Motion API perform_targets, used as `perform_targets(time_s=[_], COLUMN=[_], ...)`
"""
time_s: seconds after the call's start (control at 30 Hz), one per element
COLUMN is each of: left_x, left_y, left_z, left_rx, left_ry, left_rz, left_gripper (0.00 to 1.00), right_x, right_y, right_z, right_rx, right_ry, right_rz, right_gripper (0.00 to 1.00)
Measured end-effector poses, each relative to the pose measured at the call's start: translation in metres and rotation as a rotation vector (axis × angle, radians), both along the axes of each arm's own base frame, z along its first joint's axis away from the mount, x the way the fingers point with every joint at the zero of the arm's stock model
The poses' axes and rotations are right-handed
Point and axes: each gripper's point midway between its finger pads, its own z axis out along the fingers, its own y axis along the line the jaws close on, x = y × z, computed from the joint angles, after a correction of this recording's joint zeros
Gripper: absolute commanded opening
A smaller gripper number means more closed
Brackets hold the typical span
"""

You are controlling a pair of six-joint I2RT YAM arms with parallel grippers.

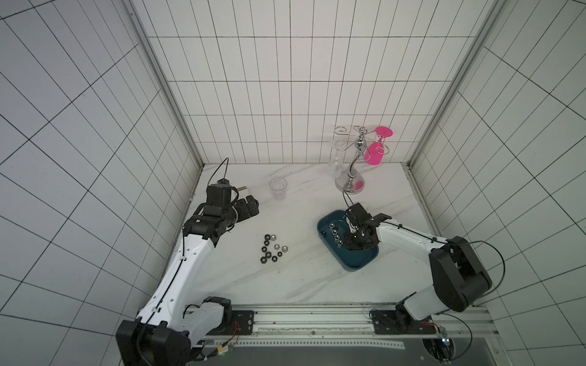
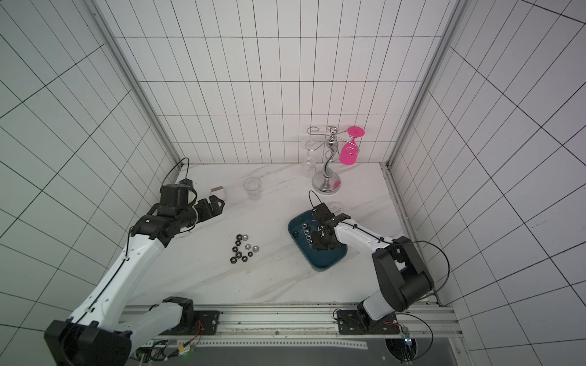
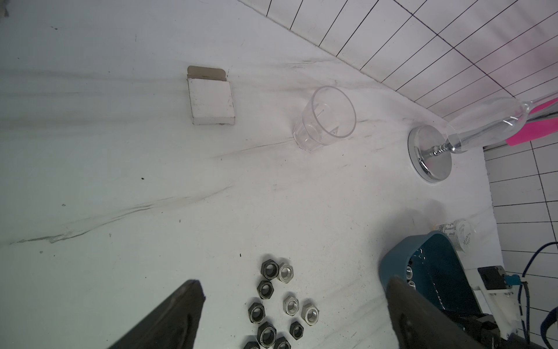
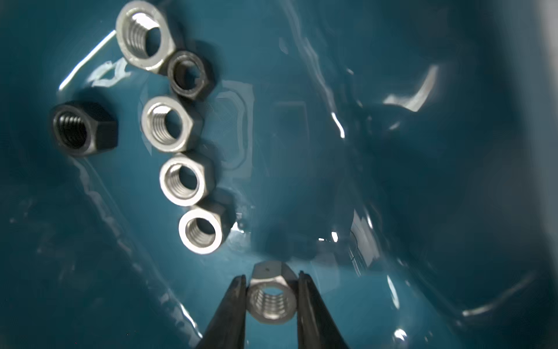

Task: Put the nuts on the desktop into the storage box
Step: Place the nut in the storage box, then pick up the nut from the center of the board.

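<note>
Grip: right gripper [image 4: 271,276] clamped on a silver nut [image 4: 271,302], low over storage box [image 4: 392,151] floor | six loose nuts [image 4: 169,124] lie in the box ahead of its tips | left gripper [image 3: 294,282] spread wide, empty | nut cluster [image 3: 265,289] on desktop [image 3: 120,166] just ahead of it

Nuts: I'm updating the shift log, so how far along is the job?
Done: six nuts lie in the storage box. In hand: the right gripper holds a silver nut over its floor. Left: a cluster of nuts lies on the desktop near the open left gripper.
</note>
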Motion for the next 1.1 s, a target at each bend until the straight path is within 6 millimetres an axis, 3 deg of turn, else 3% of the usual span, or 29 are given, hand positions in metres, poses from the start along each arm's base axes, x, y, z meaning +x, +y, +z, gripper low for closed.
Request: perform_targets(time_s=[0.13,0.3,0.4,0.5,0.63,0.73,0.9,1.1], left_x=[0.0,0.0,-0.001,0.0,0.0,0.0,-0.004,-0.008], left_y=[0.001,0.003,0.004,0.005,0.005,0.005,0.007,0.009], left_z=[0.001,0.003,0.004,0.006,0.007,0.007,0.012,0.013], left_rx=[0.006,0.019,0.029,0.031,0.03,0.029,0.033,0.047], left_ry=[-0.005,-0.012,-0.015,-0.021,-0.022,-0.023,-0.035,-0.036], left_rz=[0.0,0.003,0.005,0.006,0.006,0.007,0.012,0.015], left_gripper=[0.98,0.98,0.99,0.98,0.98,0.98,0.98,0.98], right_x=[0.0,0.009,0.013,0.017,0.015,-0.006,-0.035,-0.049], right_y=[0.0,0.006,0.007,0.016,0.069,0.114,0.164,0.191], right_z=[-0.012,-0.002,0.01,0.041,0.095,0.109,0.079,0.034], right_rx=[-0.02,-0.011,-0.009,0.0,0.08,0.143,0.122,0.054], right_ry=[0.028,0.004,-0.02,-0.089,-0.217,-0.247,-0.176,-0.102], right_rz=[0.008,0.016,0.02,0.051,0.196,0.356,0.583,0.733], right_gripper=[0.4,0.47,0.48,0.5,0.53,0.59,0.6,0.58])
